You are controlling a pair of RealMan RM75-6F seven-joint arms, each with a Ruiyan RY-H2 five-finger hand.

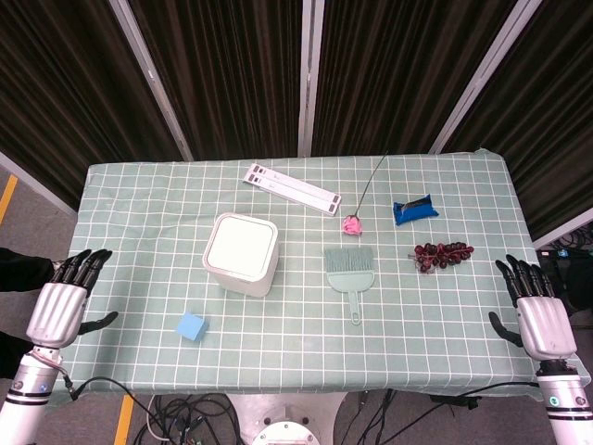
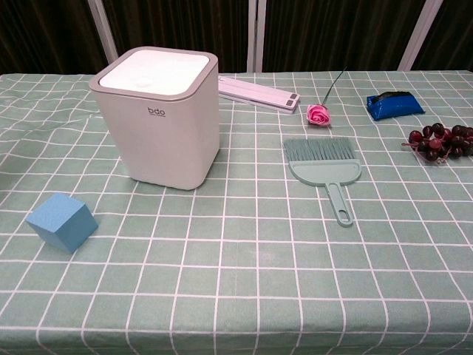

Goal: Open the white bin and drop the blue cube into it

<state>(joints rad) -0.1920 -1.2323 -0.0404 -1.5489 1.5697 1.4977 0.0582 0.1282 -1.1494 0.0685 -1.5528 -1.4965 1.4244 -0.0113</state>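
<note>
- The white bin (image 1: 241, 253) is being seen standing upright left of the table's middle, its flat lid shut, so nothing of its inside is being shown; the chest view shows "bdo" printed on its front wall.
- The blue cube (image 1: 193, 325) is being left lying on the checked tablecloth (image 1: 278, 371) at about 7 o'clock from the bin, near it but apart, touched by neither hand.
- The left hand (image 1: 60, 306) is being held off the table's left edge, at about 9 o'clock from the cube and well apart from it, fingers spread and holding nothing.
- The right hand (image 1: 539, 315) is being held off the table's right edge, fingers likewise apart and empty; neither hand is being caught by the chest view.
- A green dustpan brush (image 1: 350, 271) is being seen lying flat at 3 o'clock from the bin, its handle pointing toward the near edge.
- A pink rose (image 1: 352, 224) is lying at 12 o'clock from the brush, its stem running toward the far edge.
- A white strip (image 1: 291, 187) is lying at 1 o'clock from the bin, toward the far edge.
- A blue packet (image 1: 414, 210) and a bunch of dark grapes (image 1: 441, 254) are lying toward the right side, the grapes at 5 o'clock from the packet.
</note>
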